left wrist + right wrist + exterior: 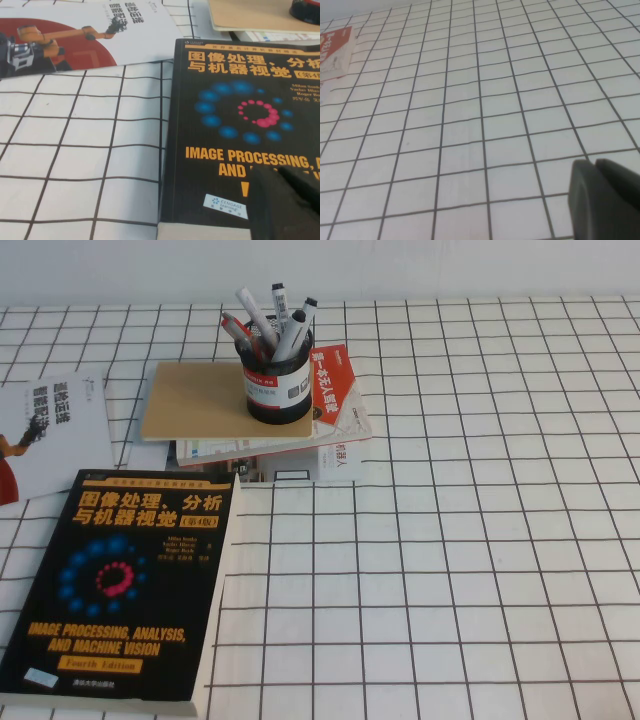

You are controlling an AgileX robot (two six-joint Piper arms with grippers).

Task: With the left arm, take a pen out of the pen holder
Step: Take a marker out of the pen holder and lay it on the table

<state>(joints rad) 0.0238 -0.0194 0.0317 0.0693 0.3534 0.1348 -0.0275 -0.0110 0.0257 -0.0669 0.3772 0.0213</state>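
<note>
A table (480,570) covered in white cloth with a black grid carries everything here. At its near left lies a black image-processing textbook (115,590), flat and face up, and just beyond that a white leaflet (50,435) printed with an orange robot arm. Farther back, left of centre, a white book (335,462) rests on the cloth as the bottom of a stack.

You see white tablecloth (450,570), thin black grid. Pen holder (277,380) black, red-and-white label. Pens (290,325) grey-white, one red. Book (120,580) black, orange-yellow titles, blue and pink dot rings. Board (195,400) tan. Left gripper (285,175), right gripper (595,165) dark grey.
</note>
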